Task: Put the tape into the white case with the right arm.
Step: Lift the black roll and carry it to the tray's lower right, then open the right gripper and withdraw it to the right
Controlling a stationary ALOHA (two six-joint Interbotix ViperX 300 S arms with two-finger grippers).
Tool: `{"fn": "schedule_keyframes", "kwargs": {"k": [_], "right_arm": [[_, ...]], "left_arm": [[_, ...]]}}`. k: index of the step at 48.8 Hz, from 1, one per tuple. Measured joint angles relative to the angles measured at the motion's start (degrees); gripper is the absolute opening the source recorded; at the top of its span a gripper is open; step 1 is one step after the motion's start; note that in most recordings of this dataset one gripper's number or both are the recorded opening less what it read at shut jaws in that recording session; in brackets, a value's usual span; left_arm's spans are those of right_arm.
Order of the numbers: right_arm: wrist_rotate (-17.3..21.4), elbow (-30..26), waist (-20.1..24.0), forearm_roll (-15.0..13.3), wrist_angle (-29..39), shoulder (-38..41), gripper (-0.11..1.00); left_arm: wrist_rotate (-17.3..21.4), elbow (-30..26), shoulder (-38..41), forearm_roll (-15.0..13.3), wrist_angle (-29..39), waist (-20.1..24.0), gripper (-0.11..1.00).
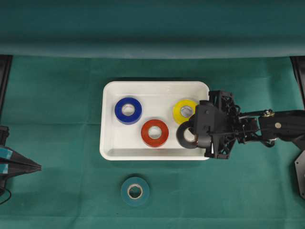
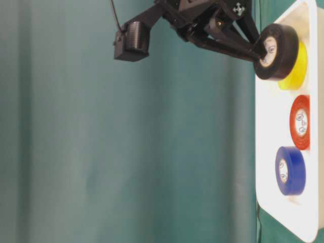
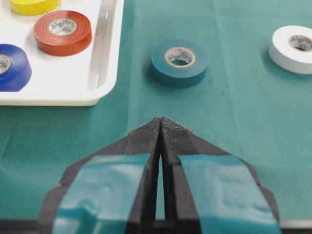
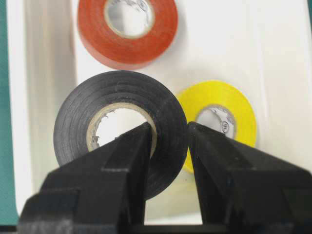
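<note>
From overhead, the right gripper (image 1: 193, 135) held the black tape (image 1: 186, 135) above the right end of the white case (image 1: 110, 151), where blue tape (image 1: 127, 110), red tape (image 1: 155, 132) and yellow tape (image 1: 184, 110) lay. The right wrist view showed how: one finger (image 4: 129, 161) inside the roll's core, the other outside, pinching its wall. The table-level view showed the roll lifted off the case floor. The left wrist view added a white tape (image 3: 294, 48) on the cloth beyond the teal tape (image 3: 179, 63), and the left gripper (image 3: 161, 127) with fingers pressed together, empty.
</note>
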Motion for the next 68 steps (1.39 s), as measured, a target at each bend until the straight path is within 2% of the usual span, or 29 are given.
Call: {"fn": "schedule_keyframes", "kwargs": {"k": [9,27,32,40,42,46,56,68], "right_arm": [[0.0,1.1,-1.3,-0.2,-3.5,0.6,-0.01],[0.3,1.2,-1.3,-0.2,-4.3,0.7,0.01],[0.4,1.2,-1.3,-0.2,-4.2,0.7,0.18],[0.5,1.7,-1.3,-0.2,-4.2,0.7,0.66],[0.4,1.8,-1.4,-0.2,-4.1,0.7,0.74],[0.5,2.0,-1.3,-0.2,-4.2,0.7,0.68],[0.5,3.9,-1.4,-0.2,-4.3,0.1,0.69],[0.6,9.4,-1.4,-0.2,-4.7,-6.4,0.69]], "left_arm": [[0.0,0.1,0.1,-0.1,-0.1,-0.1,0.0],[0.0,0.0,0.1,0.0,-0.1,-0.1,0.0],[0.0,0.0,0.0,0.0,-0.1,-0.1,0.0],[0.0,0.0,0.0,0.0,-0.1,-0.1,0.0],[0.0,0.0,0.0,0.0,0.0,-0.1,0.0],[0.0,0.0,0.0,-0.1,-0.1,-0.1,0.0],[0.0,0.0,0.0,0.0,-0.1,-0.1,0.0],[0.0,0.0,0.0,-0.1,-0.1,-0.1,0.0]]}}
